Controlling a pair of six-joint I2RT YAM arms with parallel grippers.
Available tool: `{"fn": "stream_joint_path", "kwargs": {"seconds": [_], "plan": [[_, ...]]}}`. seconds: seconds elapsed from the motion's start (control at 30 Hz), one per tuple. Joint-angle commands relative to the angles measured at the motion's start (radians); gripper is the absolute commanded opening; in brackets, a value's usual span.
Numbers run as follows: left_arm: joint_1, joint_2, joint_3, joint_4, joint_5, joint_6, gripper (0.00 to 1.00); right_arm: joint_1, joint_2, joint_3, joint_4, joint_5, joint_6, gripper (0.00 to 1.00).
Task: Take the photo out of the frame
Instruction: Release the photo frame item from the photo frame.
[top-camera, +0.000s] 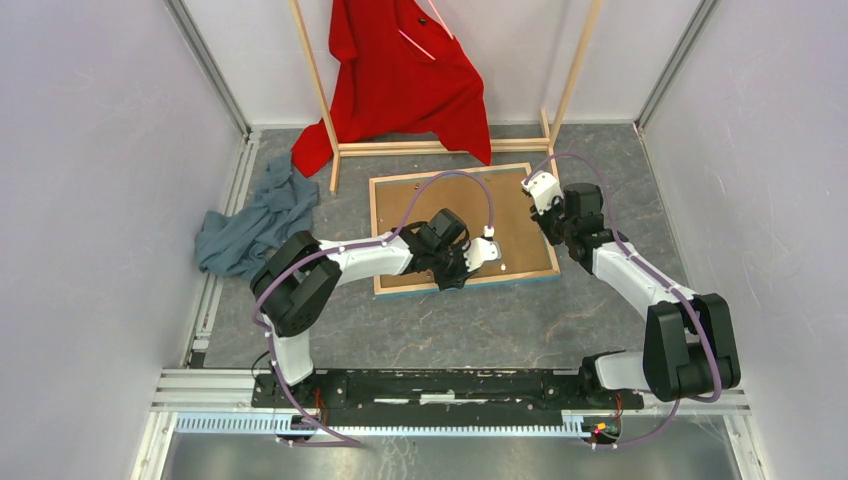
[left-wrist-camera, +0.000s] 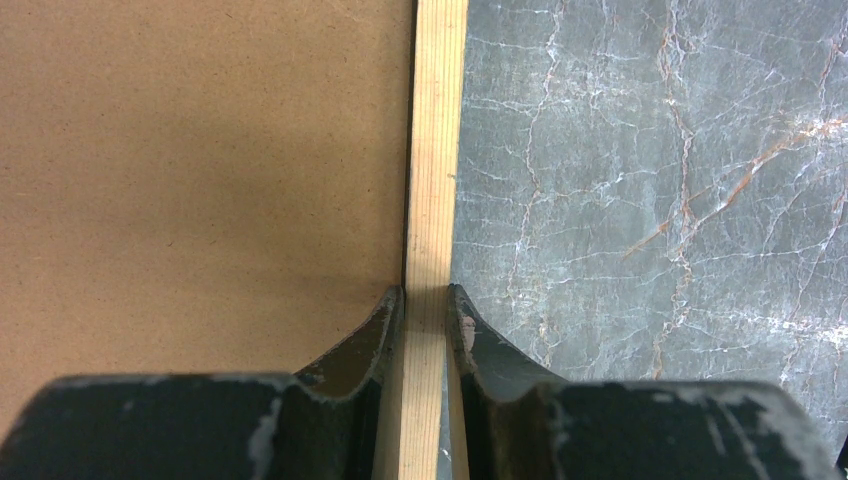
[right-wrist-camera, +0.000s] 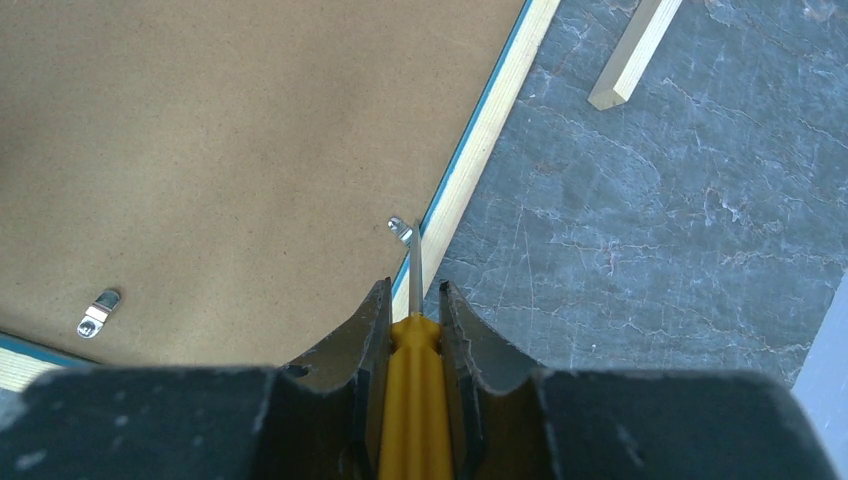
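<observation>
The frame (top-camera: 462, 170) lies face down on the marble table, and its brown backing board (top-camera: 410, 205) fills it. The photo is hidden beneath that board. My left gripper (top-camera: 467, 260) is at the frame's near edge. In the left wrist view it (left-wrist-camera: 427, 292) is shut on the pale wood rail (left-wrist-camera: 435, 150), one finger on each side. My right gripper (top-camera: 547, 208) is at the frame's right edge. It (right-wrist-camera: 412, 287) is shut on a yellow-handled screwdriver (right-wrist-camera: 412, 400), whose metal tip meets a small silver clip (right-wrist-camera: 401, 229) by the blue-lined rail (right-wrist-camera: 490, 120).
A second silver clip (right-wrist-camera: 98, 312) lies on the backing board. Behind the frame a wooden clothes rack (top-camera: 440, 147) carries a red garment (top-camera: 405, 70); its foot (right-wrist-camera: 635, 55) lies close to the frame's corner. A blue-grey cloth (top-camera: 250, 225) is bunched at the left wall.
</observation>
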Motion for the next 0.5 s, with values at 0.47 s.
{"fn": "stream_joint_path", "kwargs": {"seconds": [0.47], "plan": [[-0.001, 0.085, -0.021, -0.017, -0.029, -0.050, 0.16, 0.004, -0.018, -0.029, 0.059, 0.098, 0.021, 0.00]]}}
